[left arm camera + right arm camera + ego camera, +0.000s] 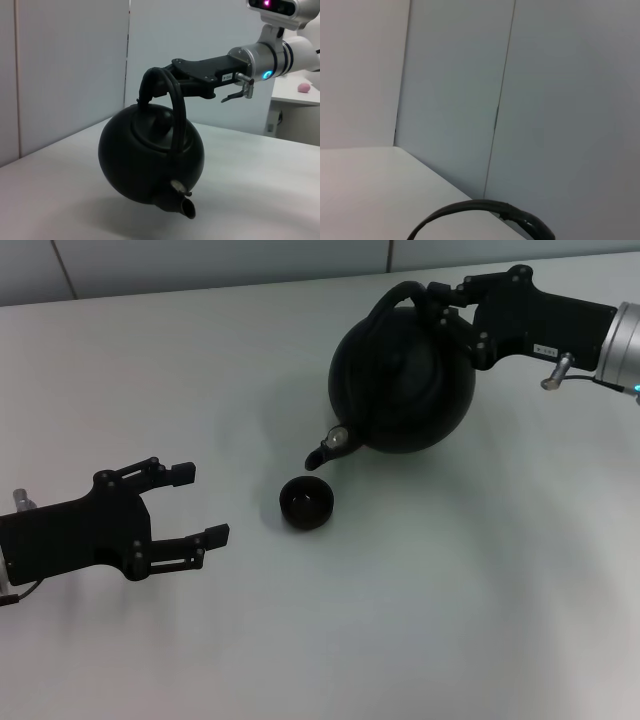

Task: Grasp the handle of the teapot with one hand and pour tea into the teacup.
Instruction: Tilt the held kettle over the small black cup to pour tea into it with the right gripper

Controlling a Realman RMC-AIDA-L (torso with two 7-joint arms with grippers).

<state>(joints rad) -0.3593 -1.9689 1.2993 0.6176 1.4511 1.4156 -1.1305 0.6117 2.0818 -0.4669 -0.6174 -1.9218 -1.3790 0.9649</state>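
- One right gripper (440,302) clamps the handle (175,107), holding the teapot (403,380) tilted, spout above the teacup (306,502).
- Left gripper (195,505) hovers spread wide above the table (450,620).

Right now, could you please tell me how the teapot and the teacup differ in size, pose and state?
The teapot is far bigger than the teacup. The teapot is lifted and tilted, spout down toward the teacup, while the teacup sits upright on the table. The right end effector holds the teapot by its handle; nothing touches the teacup, and the left end effector hovers open nearby. Both are round and black.
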